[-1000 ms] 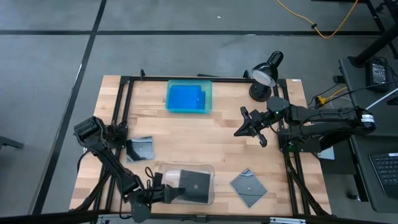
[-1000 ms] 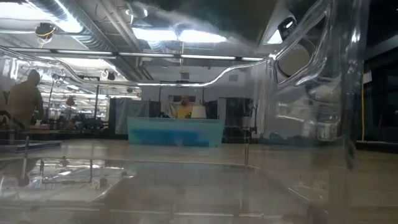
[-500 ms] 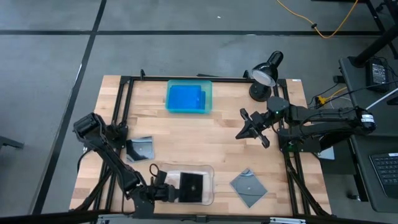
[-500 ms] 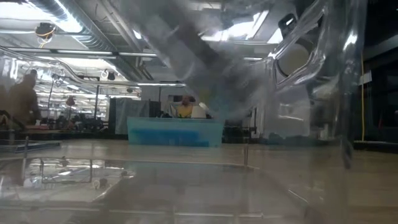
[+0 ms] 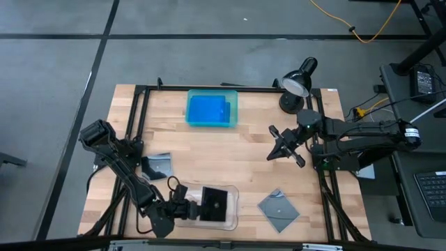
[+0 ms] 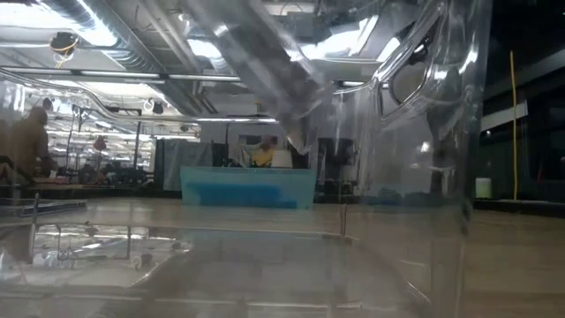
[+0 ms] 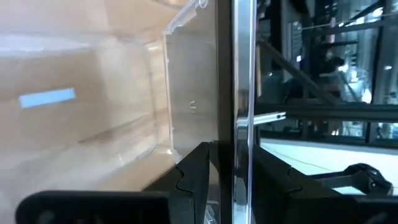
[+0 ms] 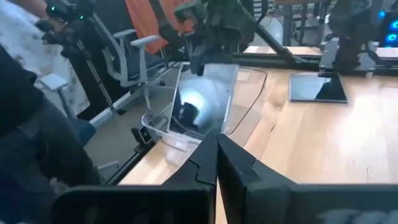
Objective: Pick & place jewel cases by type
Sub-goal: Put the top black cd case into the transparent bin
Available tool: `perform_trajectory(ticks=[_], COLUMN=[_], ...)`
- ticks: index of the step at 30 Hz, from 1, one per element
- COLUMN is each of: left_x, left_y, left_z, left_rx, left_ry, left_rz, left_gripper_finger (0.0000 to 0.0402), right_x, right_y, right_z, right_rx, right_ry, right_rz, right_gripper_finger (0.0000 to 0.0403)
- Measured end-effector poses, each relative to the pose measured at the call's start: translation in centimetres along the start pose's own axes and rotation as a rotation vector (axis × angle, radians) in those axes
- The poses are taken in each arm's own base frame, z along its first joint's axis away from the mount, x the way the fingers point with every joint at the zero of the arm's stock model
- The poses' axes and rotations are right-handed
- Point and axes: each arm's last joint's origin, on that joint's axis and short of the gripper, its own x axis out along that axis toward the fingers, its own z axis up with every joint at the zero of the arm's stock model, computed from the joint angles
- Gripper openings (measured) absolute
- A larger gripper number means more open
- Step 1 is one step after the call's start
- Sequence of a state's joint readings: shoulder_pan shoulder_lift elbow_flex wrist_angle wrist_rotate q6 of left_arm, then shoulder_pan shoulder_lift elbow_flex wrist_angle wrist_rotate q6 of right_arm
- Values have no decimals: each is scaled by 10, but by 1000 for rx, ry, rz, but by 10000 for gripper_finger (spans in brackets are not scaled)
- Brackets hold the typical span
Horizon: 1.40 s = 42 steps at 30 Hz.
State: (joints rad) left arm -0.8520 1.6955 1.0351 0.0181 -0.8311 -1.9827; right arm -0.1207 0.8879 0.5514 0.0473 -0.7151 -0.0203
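left hand (image 5: 187, 210) at the near-left tabletop (image 5: 237, 150) edge, clamped on a dark jewel case (image 5: 215, 206) held tilted over the clear tray (image 5: 226, 222). it's thin, stiff, glossy, likely slippery, so we'd grip the rim. right hand (image 5: 281, 144) hovers mid-right, fingers closed on nothing. blue cases (image 5: 208, 109) sit in the far teal tray (image 5: 233, 111); grey cases lie left (image 5: 159, 166) and near-right (image 5: 279, 209). open room mid-tabletop.
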Motion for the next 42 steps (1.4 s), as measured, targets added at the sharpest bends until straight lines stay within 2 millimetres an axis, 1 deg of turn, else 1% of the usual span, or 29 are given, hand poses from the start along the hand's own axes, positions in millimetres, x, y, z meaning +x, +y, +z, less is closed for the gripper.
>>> perform_trajectory(ticks=[4,8,14,21,30,35,38,42], left_x=[-1,-1,4,12,13,16,17,22], left_y=[-3,-8,-9,-11,-10,-11,-11,-8], left_z=[-1,-2,2,8,8,10,12,18], left_rx=[32,-2,-51,-66,-58,-49,-46,-39], left_ry=[-20,-40,-7,31,90,64,58,56], left_rz=[-34,-81,-61,-32,-2,-4,3,50], left_gripper_finger=[86,86,86,87,87,87,97,127], right_x=[0,0,0,0,0,0,0,0], right_y=[1,2,2,3,3,3,3,3], right_z=[-2,-2,-3,-3,-7,-8,-8,-8], right_rx=[-16,-26,-44,-42,-32,-32,-32,-30], right_ry=[17,18,21,22,56,57,57,58], right_rz=[29,62,70,88,99,99,99,110], right_gripper_finger=[10,10,10,10,10,10,10,10])
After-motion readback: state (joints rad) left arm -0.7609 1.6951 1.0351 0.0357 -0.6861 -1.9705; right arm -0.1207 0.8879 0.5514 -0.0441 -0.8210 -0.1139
